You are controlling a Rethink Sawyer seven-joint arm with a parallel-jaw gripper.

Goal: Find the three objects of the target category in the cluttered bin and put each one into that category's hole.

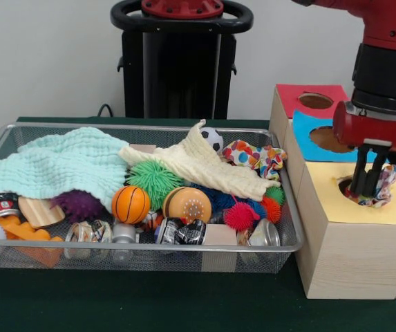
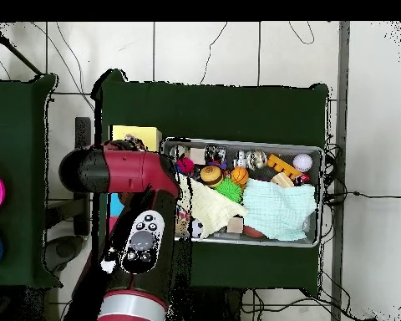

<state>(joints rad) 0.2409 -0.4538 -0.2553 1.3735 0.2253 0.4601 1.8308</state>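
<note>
My gripper (image 1: 367, 181) hangs over the round hole in the yellow top (image 1: 363, 200) of the wooden box, at the right in the front view. Its fingers stand close together, shut on a patterned cloth (image 1: 385, 185) that sits bunched partly inside the hole. In the wire bin (image 1: 149, 247) lie a mint-green cloth (image 1: 52, 166), a cream cloth (image 1: 198, 166) and a polka-dot cloth (image 1: 253, 158). In the overhead view the arm (image 2: 137, 217) hides the gripper and most of the box; only part of the yellow top and slivers of the blue and red tops show.
The box also has a blue top (image 1: 308, 138) and a red top (image 1: 312, 100), each with a hole. The bin holds spiky balls, a small basketball (image 1: 130, 204), cans, wooden blocks and orange toys. The box stands close against the bin's right end.
</note>
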